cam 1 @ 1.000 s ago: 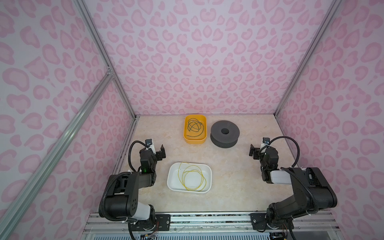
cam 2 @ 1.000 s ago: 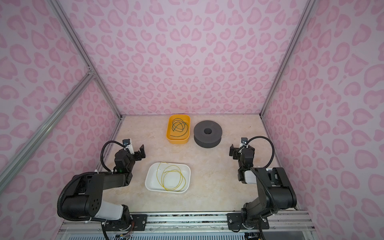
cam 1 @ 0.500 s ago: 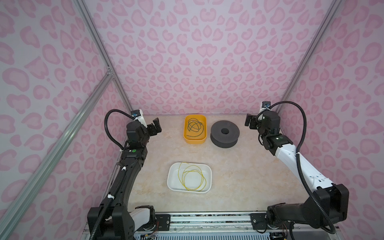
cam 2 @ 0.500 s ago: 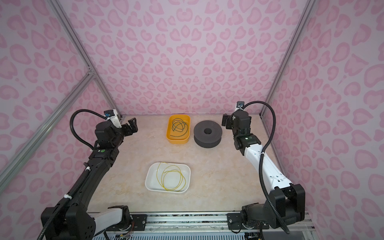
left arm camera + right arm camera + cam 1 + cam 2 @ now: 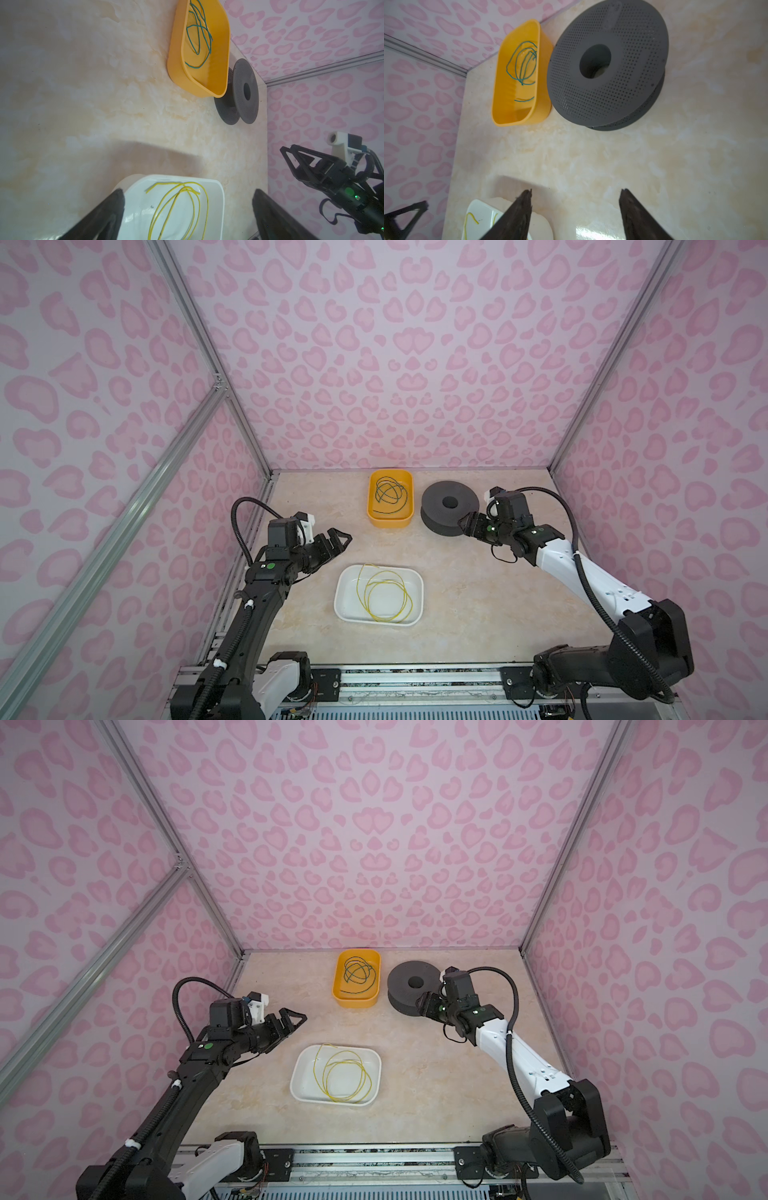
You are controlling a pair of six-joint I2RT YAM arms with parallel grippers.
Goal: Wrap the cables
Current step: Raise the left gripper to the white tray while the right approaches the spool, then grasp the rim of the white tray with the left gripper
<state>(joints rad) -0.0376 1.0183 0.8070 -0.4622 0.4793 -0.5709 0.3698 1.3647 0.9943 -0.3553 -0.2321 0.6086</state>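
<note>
Both the yellow cable (image 5: 384,599) and the green cable (image 5: 390,494) lie loose near the bare spool (image 5: 434,506); left hand (image 5: 343,540) and right hand (image 5: 467,524) gape empty.

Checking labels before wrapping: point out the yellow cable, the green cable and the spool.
yellow cable (image 5: 207,204): left wrist view, outer loop strand.
green cable (image 5: 521,82): right wrist view, where its strands cross.
spool (image 5: 633,72): right wrist view, perforated upper flange.
</note>
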